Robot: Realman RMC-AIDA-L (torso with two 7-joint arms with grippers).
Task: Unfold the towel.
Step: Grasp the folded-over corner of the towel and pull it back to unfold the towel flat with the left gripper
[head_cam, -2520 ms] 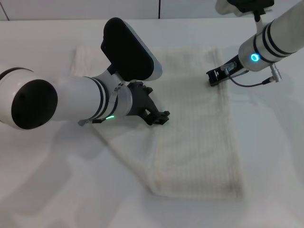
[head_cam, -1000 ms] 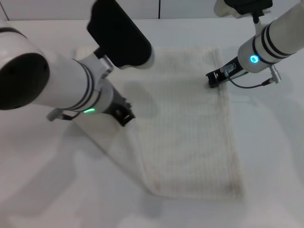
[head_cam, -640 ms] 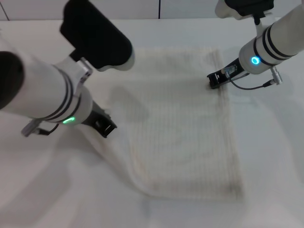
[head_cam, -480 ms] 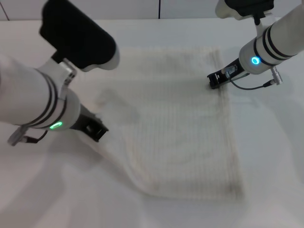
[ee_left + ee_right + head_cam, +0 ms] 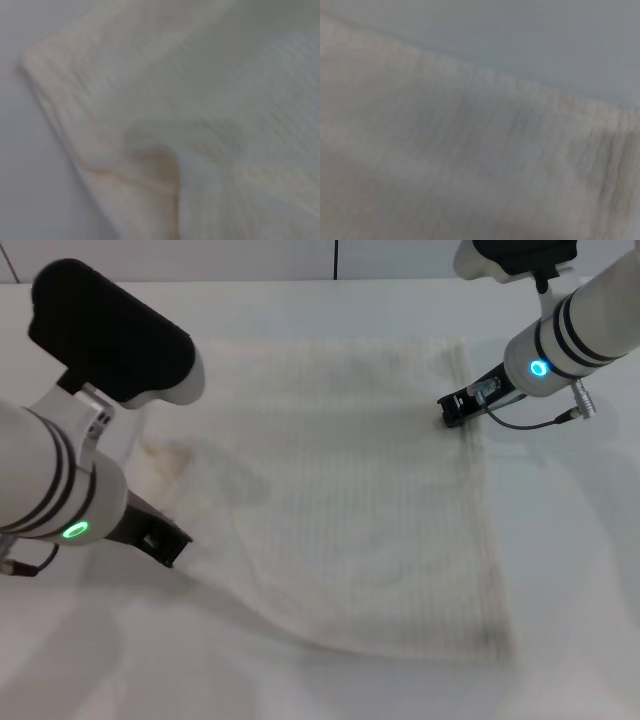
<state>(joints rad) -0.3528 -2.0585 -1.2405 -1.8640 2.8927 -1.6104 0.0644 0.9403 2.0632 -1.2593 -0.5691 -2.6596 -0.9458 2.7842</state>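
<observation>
The towel (image 5: 370,510) lies spread across the white table (image 5: 580,570), near-left edge lifted and drawn leftward; left gripper (image 5: 165,545) sits at that edge, apparently pinching it, finger gap not discernible; right gripper (image 5: 453,407) presses on the towel's far-right border, finger state likewise not discernible.

Lab-like test bench, plain white table (image 5: 330,685), bare pale wall (image 5: 250,258) behind
</observation>
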